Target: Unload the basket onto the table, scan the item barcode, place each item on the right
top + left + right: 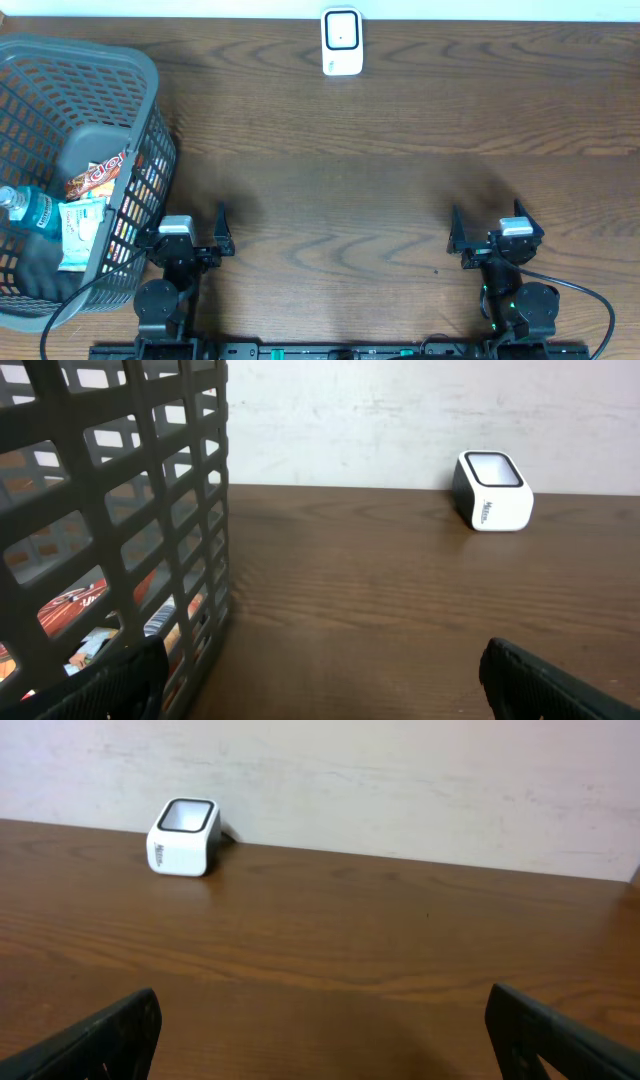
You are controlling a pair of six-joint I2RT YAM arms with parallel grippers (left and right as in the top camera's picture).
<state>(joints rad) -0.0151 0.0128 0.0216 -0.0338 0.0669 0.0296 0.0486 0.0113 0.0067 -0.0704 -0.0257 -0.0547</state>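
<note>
A white barcode scanner [341, 42] stands at the table's far edge, also seen in the left wrist view [492, 492] and the right wrist view [182, 838]. The items lie in a grey mesh basket [150, 120] at the left: a red snack packet [97, 175], a water bottle [30, 207] and a green-and-white packet [82, 232]. My left gripper [180, 222] rests open at the near edge, right beside the basket wall [120, 510], with nothing between its fingers [320, 680]. At the near right my right gripper [490, 225] is open and empty too [325, 1030].
The brown wooden table [340, 180] stretches between the grippers and the scanner. A pale wall [400, 770] rises behind the far edge. The basket's near corner is empty.
</note>
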